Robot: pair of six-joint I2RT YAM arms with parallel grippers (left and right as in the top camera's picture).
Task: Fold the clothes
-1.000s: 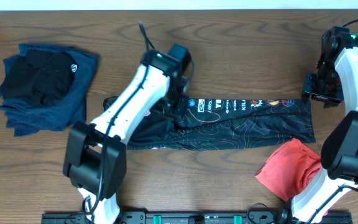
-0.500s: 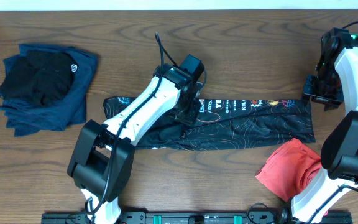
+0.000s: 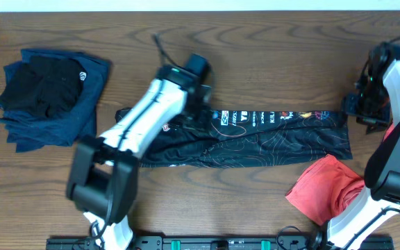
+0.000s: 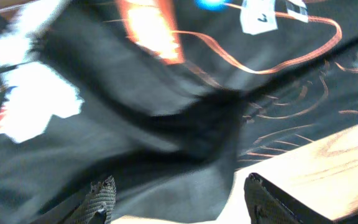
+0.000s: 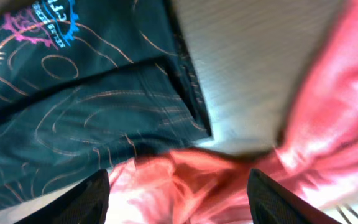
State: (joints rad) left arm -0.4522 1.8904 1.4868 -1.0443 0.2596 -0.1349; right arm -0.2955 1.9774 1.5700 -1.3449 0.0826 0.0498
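The black garment with orange contour lines lies on the table as a long folded strip, its white lettering along the top edge. My left gripper hovers over the strip's left part. In the left wrist view its jaws stand open, with black cloth beneath and nothing pinched. My right gripper is just off the strip's right end. Seen from the right wrist, that gripper is open above the red garment, and the black garment fills the upper left.
A crumpled red garment lies at the front right, beside the right arm's base. A pile of dark blue and black clothes sits at the far left. Bare wooden table runs behind the strip.
My left gripper has opened and let go of the black garment, swinging right then back left. My right gripper has opened wider and shifted slightly toward the front.
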